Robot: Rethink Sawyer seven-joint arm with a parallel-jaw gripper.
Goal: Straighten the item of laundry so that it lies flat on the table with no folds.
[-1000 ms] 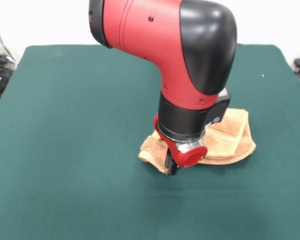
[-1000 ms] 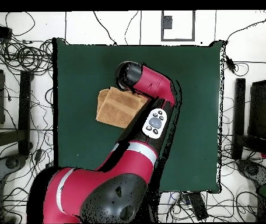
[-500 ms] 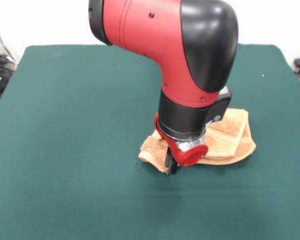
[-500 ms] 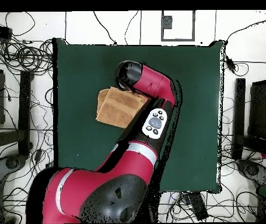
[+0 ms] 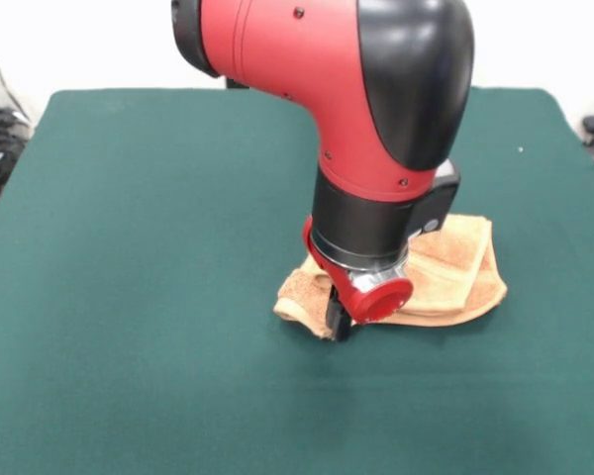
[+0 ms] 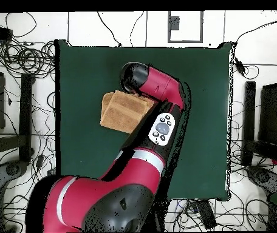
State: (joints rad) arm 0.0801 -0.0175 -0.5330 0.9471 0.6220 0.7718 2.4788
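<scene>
The item of laundry (image 5: pixel 457 269), an orange-tan towel, lies folded in layers on the dark green table (image 5: pixel 129 247), right of the middle in the front view. My gripper (image 5: pixel 337 323) is down at the towel's near left corner, and only its dark tip shows below the red wrist. The wrist and arm cover the towel's middle. From overhead, the towel (image 6: pixel 121 111) shows as a folded rectangle left of the table's (image 6: pixel 195 91) middle. There the arm's black joint hides the gripper.
Green cloth extends widely around the towel on every side in the front view. Cables and dark equipment lie on the floor beyond the table's edges in the overhead view.
The arm's wrist has shifted very slightly up and to the right. The towel looks the same as before.
</scene>
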